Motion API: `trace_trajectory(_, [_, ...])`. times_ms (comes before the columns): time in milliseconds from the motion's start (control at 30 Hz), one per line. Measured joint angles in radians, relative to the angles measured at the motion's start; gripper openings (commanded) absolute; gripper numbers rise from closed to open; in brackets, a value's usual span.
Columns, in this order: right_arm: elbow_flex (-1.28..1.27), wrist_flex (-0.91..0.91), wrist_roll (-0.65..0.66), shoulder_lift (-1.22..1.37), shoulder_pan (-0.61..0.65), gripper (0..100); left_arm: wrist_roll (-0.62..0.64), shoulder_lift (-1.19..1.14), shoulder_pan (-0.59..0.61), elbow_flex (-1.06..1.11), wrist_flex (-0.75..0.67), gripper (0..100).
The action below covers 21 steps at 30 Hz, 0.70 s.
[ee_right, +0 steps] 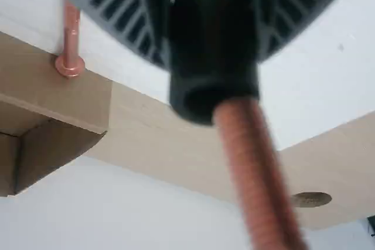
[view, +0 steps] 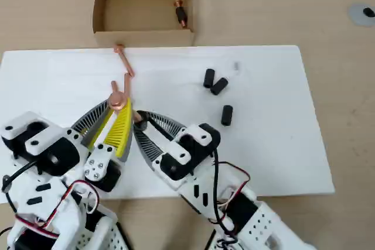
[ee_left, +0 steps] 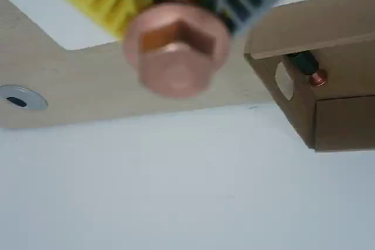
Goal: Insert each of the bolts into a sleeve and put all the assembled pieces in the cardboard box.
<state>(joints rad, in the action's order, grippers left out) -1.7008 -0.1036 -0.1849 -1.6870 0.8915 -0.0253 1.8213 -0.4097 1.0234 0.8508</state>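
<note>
**Copper bolt (ee_left: 176,48) in the left gripper (view: 119,111), black sleeve (ee_right: 214,57) in the right gripper (view: 139,120)**

The left gripper's yellow and grey fingers are closed tight on the bolt just behind its flanged hex head, which faces the wrist camera. The right gripper's dark fingers are clamped on the sleeve, and a copper threaded shank (ee_right: 258,168) sticks out of the sleeve's end toward that arm's camera. Seen from above, the two grippers sit side by side, tips nearly touching, over the near left part of the white mat (view: 263,156).

Just past the tips, short lengths of copper (view: 126,83) show against the mat; I cannot tell what they belong to. Farther out, a loose bolt (view: 124,61) lies at an angle with its head against the front wall of the cardboard box (view: 143,38). Inside the box, by its right wall, lies one assembled piece (view: 180,13). Three loose sleeves (view: 219,86) rest on the mat, well to the right of the grippers: two touching, the third apart and nearer the arms. The mat lies on a wooden table (view: 345,86).
</note>
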Motion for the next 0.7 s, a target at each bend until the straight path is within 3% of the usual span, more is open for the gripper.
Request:
trace_trajectory(300, [0.000,0.000,0.000,-0.002,0.000,1.0,0.000,0.000,0.000,0.002,-0.002,1])
trace_trajectory(700, [0.000,0.002,0.000,-0.011,0.000,1.0,-0.037,-0.002,-0.005,0.095,-0.155,1])
